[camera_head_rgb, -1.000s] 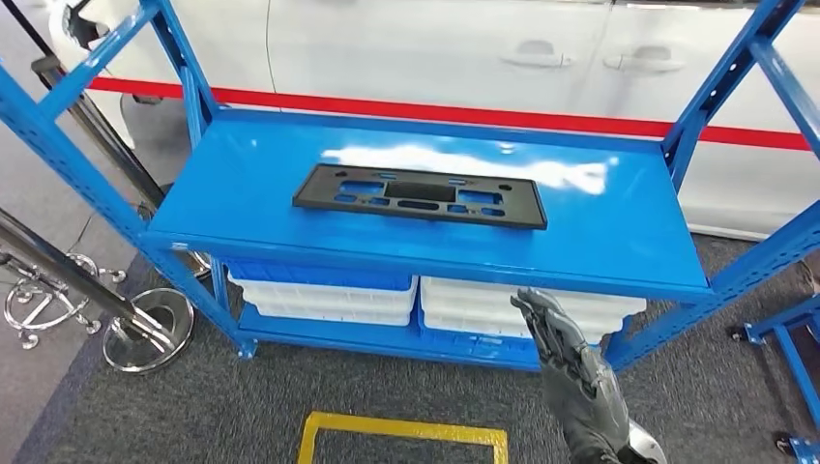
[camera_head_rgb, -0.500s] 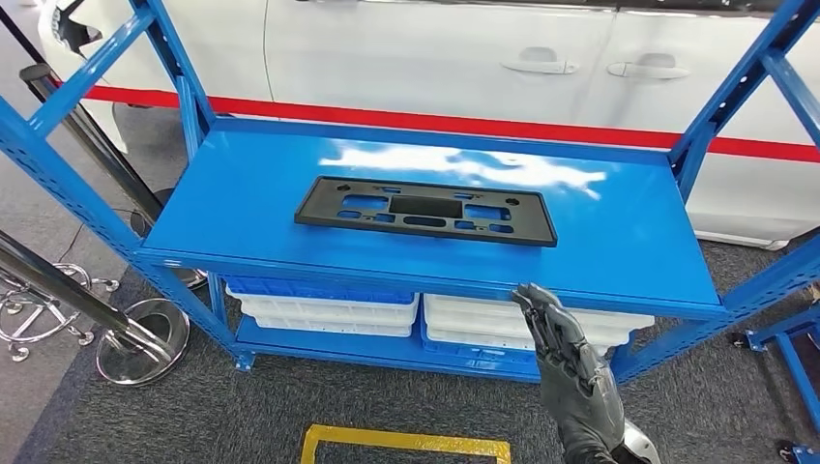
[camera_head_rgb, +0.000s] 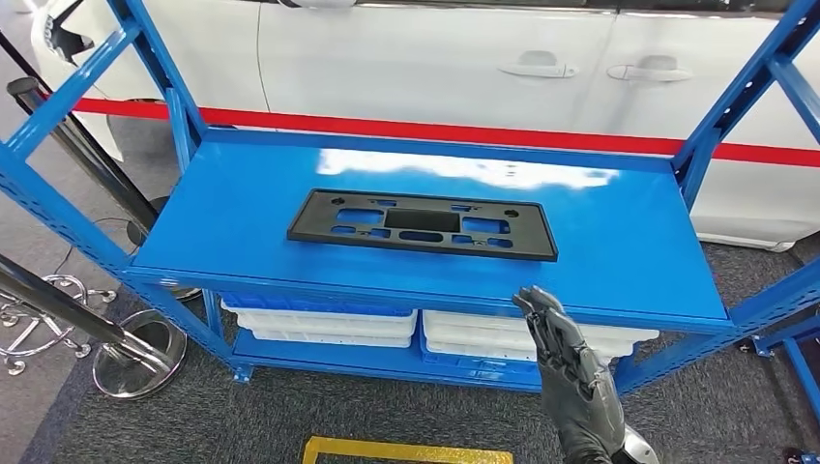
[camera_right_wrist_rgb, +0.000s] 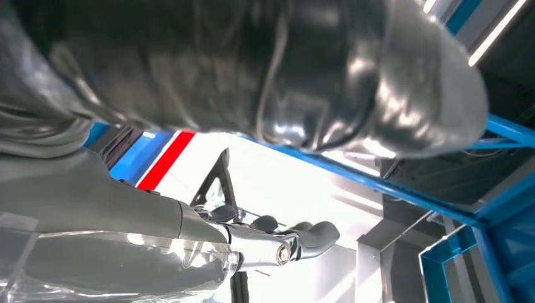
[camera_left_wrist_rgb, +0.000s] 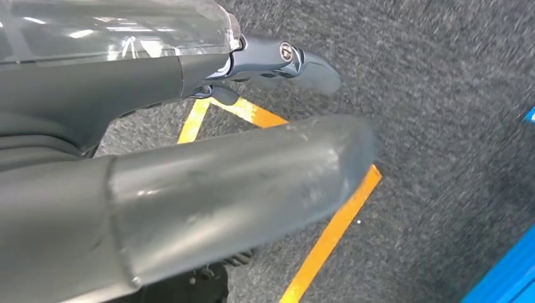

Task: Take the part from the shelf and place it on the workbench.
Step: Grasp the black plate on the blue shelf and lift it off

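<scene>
Right robot hand up in front of the shelf's front lip, dark glossy fingers apart, holding nothing. The part lies flat mid-shelf, well beyond the fingertips. Risk as I see it: a thin, flat black plastic frame full of cutouts on slick painted blue steel could skate away or slip a shallow pinch, and that lip could catch the knuckles. Left robot hand hangs over grey carpet; its grip state, can't tell.

Bright glare on shelf
</scene>
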Tool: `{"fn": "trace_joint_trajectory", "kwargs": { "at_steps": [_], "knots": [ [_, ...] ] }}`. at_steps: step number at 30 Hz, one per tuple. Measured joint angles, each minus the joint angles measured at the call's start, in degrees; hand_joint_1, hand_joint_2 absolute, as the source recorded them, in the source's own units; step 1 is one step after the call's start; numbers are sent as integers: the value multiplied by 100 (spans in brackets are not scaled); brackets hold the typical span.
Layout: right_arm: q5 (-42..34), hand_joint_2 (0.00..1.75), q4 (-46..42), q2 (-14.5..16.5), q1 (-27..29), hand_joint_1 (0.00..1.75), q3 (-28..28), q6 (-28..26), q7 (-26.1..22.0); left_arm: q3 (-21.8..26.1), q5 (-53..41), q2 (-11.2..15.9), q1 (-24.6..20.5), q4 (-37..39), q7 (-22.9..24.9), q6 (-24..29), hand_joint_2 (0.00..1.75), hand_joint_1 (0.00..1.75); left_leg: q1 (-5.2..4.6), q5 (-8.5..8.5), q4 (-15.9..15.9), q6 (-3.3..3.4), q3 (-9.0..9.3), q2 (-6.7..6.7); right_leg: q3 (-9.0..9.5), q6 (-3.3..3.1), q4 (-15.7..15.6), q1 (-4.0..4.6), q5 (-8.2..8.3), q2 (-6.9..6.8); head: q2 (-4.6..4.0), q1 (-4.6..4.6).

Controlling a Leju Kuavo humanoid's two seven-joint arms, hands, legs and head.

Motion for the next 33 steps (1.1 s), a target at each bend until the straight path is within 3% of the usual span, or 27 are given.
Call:
{"fn": "trace_joint_trajectory", "kwargs": {
  "at_steps": [2,5,6,7,9,10,11,15,17,18,20,21,22,24,26,28,31,33],
  "knots": [
    [4,0,-2,0,0,0,0,6,-6,-1,-3,3,-11,0,-3,-4,0,0,7,-165,291,-53,-103,-6,101,-49,-79,-39,-24,-3,0,-1],
    [25,0,-1,1,2,0,0,12,-7,4,-11,14,3,0,-5,-10,0,0,38,-543,1405,-111,-765,-15,222,-102,-108,-44,-107,-15,0,-1],
    [32,0,1,1,5,0,0,11,-6,7,-15,16,14,0,-5,-11,0,0,47,-534,1631,-125,-949,-15,261,-100,-106,-46,-143,-9,0,-1],
    [39,0,1,1,8,0,0,11,-6,9,-17,16,24,0,-5,-12,0,0,57,-397,1634,-134,-1030,-14,312,-91,-104,-49,-184,-1,0,-1],
    [46,0,2,1,11,0,0,10,-5,12,-19,18,33,0,-5,-14,0,0,76,132,1049,-132,-896,-13,438,-52,-102,-59,-284,11,0,-1],
    [49,0,3,1,10,0,0,10,-4,13,-20,20,35,0,-6,-15,0,0,75,344,703,-123,-774,-17,491,-21,-97,-53,-337,14,0,-1],
    [58,0,4,1,11,0,0,11,0,13,-21,21,34,0,-6,-15,0,0,68,453,422,-100,-668,-22,520,15,-88,-45,-379,18,0,-1],
    [243,0,7,1,54,0,51,41,56,13,-60,21,57,0,-4,-5,0,0,50,414,167,26,-557,-40,552,123,-106,-35,-448,26,0,-1],
    [325,0,8,1,89,0,100,54,81,13,-68,21,65,0,-5,2,0,0,66,396,125,97,-493,-41,470,166,123,-45,-595,13,0,0],
    [355,0,12,-1,107,0,127,61,102,13,-71,21,66,0,-5,5,0,0,68,381,113,130,-459,-38,317,180,422,-49,-732,7,0,0],
    [402,0,36,-7,155,0,188,78,150,13,-77,21,67,0,-6,10,0,0,54,330,109,173,-408,-36,-156,193,1201,-46,-989,4,0,0],
    [416,0,54,-9,179,0,216,84,166,13,-80,21,70,0,-6,11,0,0,44,302,109,182,-380,-38,-365,191,1483,-45,-1019,4,0,-1],
    [425,0,71,-10,196,0,239,86,176,14,-83,21,74,0,-6,11,0,0,33,270,109,183,-341,-44,-479,178,1557,-41,-920,4,0,0],
    [455,0,108,-18,202,0,282,104,288,15,-84,21,80,0,2,18,0,0,9,195,109,174,-229,-59,-396,111,1089,-17,-425,4,0,1],
    [536,87,214,-53,170,0,370,153,531,18,-96,7,77,3,25,28,0,0,-7,121,102,151,-142,-70,-156,6,429,32,-38,2,0,1],
    [678,175,454,-101,52,0,518,172,789,20,-139,-10,69,7,55,38,0,0,-3,85,91,103,-137,-60,-48,-56,147,78,-2,0,0,0],
    [908,175,1007,-139,-346,0,790,40,1101,19,-240,-10,43,7,102,48,0,0,3,44,87,13,-128,-25,11,-83,-4,53,2,19,0,1],
    [960,175,1340,-134,-670,0,985,-61,1233,17,-287,-9,14,7,117,50,0,0,9,-152,421,-53,-262,-31,92,-114,-107,3,24,7,0,-1]
  ]
}}
